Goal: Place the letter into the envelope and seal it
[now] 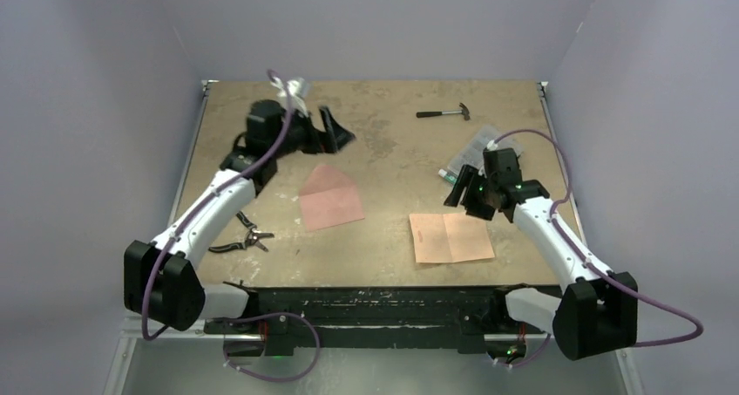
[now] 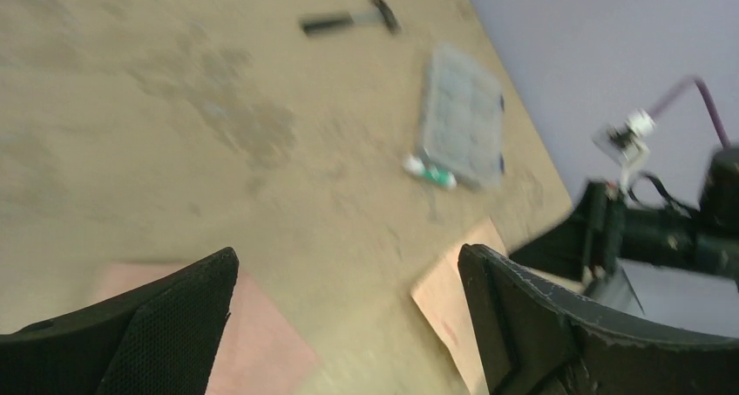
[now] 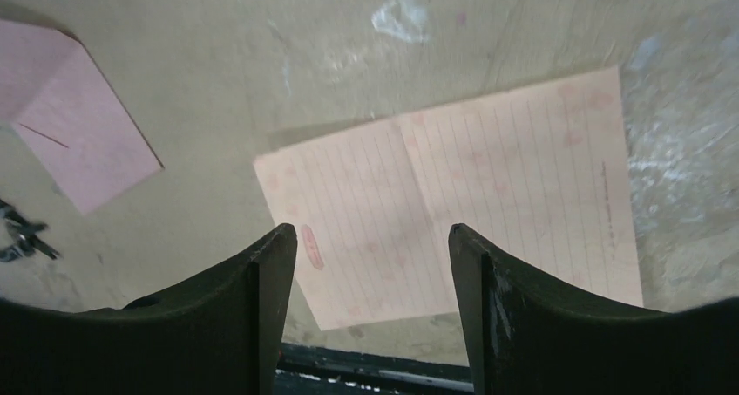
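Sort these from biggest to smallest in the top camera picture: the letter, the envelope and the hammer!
1. the letter and the envelope: too alike to rank, though the letter looks slightly wider.
2. the hammer: clearly the smallest, thin and short.

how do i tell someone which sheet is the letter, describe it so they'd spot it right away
Start at the brown table and go to its near edge on the right side. The letter lies flat there, a salmon-orange lined sheet with a centre crease. Unlike the pinker envelope further left, it has no pointed flap.
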### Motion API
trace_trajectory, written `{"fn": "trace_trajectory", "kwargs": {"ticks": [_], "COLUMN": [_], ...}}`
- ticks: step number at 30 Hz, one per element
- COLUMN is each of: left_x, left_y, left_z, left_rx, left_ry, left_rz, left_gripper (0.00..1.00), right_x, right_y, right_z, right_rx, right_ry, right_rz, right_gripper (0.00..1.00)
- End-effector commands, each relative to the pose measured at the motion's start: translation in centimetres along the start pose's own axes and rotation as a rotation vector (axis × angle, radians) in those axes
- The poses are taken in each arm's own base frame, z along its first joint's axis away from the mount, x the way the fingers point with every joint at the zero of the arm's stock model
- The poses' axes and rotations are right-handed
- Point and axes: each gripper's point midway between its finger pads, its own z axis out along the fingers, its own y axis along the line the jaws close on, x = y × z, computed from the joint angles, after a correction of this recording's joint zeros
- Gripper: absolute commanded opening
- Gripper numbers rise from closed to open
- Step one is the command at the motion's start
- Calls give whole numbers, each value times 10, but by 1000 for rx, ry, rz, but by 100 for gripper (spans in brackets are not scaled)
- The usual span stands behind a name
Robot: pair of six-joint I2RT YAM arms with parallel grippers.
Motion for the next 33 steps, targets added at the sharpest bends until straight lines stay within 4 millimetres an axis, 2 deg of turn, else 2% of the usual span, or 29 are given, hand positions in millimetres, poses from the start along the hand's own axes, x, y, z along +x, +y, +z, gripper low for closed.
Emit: {"fn": "trace_trajectory", "kwargs": {"ticks": [1, 4, 8, 11, 17, 22, 29, 33], "left_x": [105, 161, 211, 236, 263, 285, 295, 300], "left_y": [-36, -42, -44, -43, -49, -54, -33, -29], "left_z": [15, 25, 40, 42, 43, 45, 45, 45], "left_rx": [51, 58, 75, 86, 138, 153, 19, -14], "left_ry": [238, 365, 482, 549, 610, 665, 648, 657], "left_rz": [-112, -175, -152, -165, -204, -234, -267, -305], "left_gripper": [95, 91, 88, 86, 85, 82, 80, 76], "right_x": [43, 57, 62, 73, 91, 102, 120, 132], "right_y": [-3, -8, -9, -16, -29, -32, 7, 18], "right_z": [18, 38, 51, 54, 63, 76, 99, 111], "right_rx": [12, 70, 193, 305, 377, 381, 207, 210], "right_ry": [113, 140, 93, 86, 94, 116, 186, 259], "right_rz": [17, 15, -50, -100, -122, -83, 75, 181], "right_gripper": [68, 69, 70, 74, 77, 77, 77, 72]}}
